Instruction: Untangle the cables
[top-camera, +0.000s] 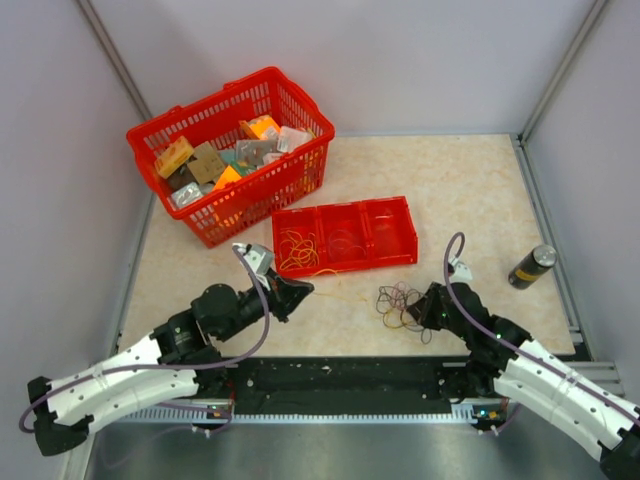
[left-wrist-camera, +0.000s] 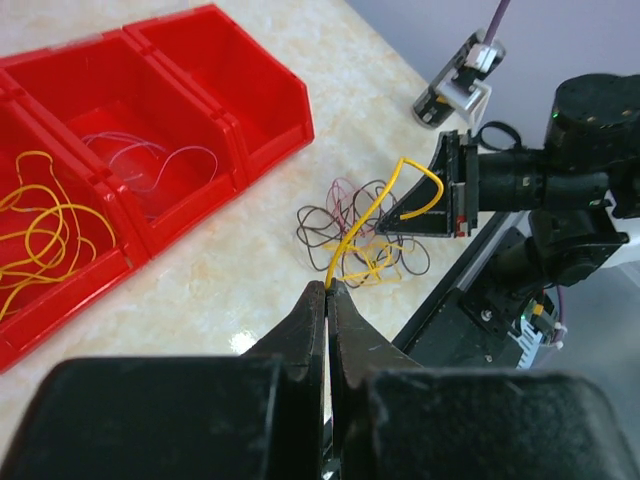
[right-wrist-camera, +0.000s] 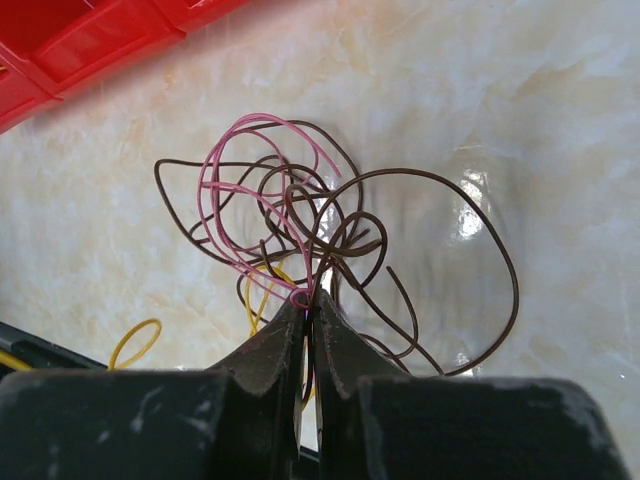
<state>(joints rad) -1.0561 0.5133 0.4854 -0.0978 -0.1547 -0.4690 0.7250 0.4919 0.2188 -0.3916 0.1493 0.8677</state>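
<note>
A tangle of thin cables (top-camera: 400, 305) lies on the table between my arms: dark brown (right-wrist-camera: 420, 240), pink (right-wrist-camera: 235, 190) and yellow (left-wrist-camera: 385, 262) wires. My left gripper (left-wrist-camera: 329, 287) is shut on a yellow wire (left-wrist-camera: 362, 225) that arcs from its tips toward the tangle. My right gripper (right-wrist-camera: 307, 297) is shut on pink and brown wires at the near edge of the tangle. In the top view the left gripper (top-camera: 300, 290) sits left of the tangle and the right gripper (top-camera: 428, 303) touches its right side.
A red three-compartment tray (top-camera: 395, 215) holds yellow wires (top-camera: 298, 250) in its left bin and pale wires (left-wrist-camera: 150, 160) in the middle bin. A red basket (top-camera: 290, 110) of small boxes stands at the back left. A dark can (top-camera: 531, 266) stands at the right.
</note>
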